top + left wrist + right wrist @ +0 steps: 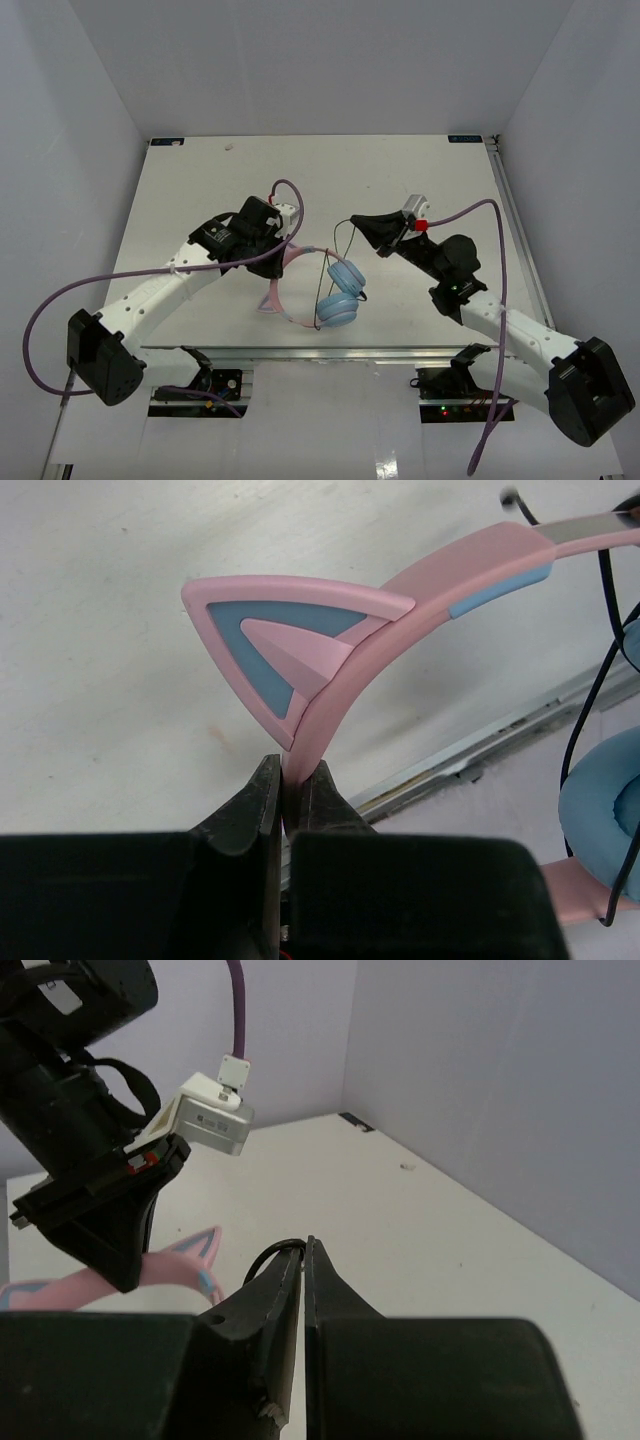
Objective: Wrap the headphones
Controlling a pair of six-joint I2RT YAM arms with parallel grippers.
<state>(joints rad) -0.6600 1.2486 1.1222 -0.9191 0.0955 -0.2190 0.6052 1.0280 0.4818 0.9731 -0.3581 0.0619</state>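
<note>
The headphones (338, 292) hang just above the table centre, their two light blue ear cups (345, 276) stacked close together. My left gripper (287, 250) is shut on the pink headband (440, 575), just below a cat ear (290, 640); in the left wrist view the fingertips (265, 790) pinch the band edge. The thin black cord (322, 290) runs past the cups and up to my right gripper (356, 222). That gripper (303, 1247) is shut on the cord (262, 1257), which loops out beside its tip. An ear cup (600, 790) shows at the right edge.
Purple robot cables (60, 290) arc from both wrists. The table's metal front rail (340, 350) lies just below the headphones. Grey walls close in the left, back and right sides. A small pink speck (232, 147) lies near the back edge.
</note>
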